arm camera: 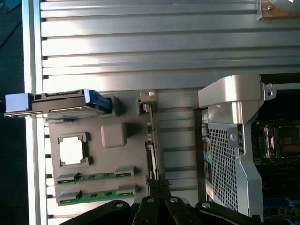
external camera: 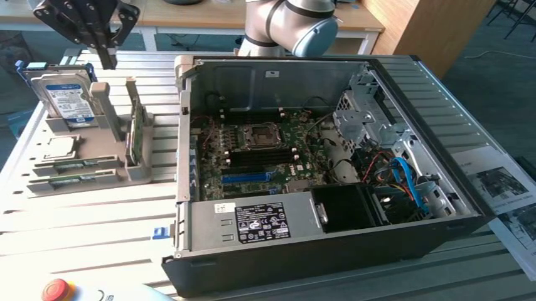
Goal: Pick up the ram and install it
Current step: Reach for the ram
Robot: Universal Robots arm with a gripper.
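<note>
An expansion card (external camera: 133, 133), thin and green, stands on edge in a grey holder (external camera: 138, 169) beside the open computer case (external camera: 335, 244). Two green ram sticks (external camera: 74, 167) lie flat in the holder's front slots. My black gripper (external camera: 107, 61) hangs shut and empty high above the holder, near the hard drive (external camera: 69, 99). In the wrist view the shut gripper (arm camera: 159, 197) lines up with one end of the upright expansion card (arm camera: 151, 140), well apart from it. The green motherboard (external camera: 251, 153) lies exposed inside the case.
A processor chip (external camera: 59, 147) rests in the holder beside the flat sticks (arm camera: 96, 177). The case's metal wall (external camera: 182, 125) rises close to the holder. A power supply (external camera: 251, 222) fills the case's front. A red stop button (external camera: 57, 290) and printed sheets (external camera: 503, 188) lie on the slatted table.
</note>
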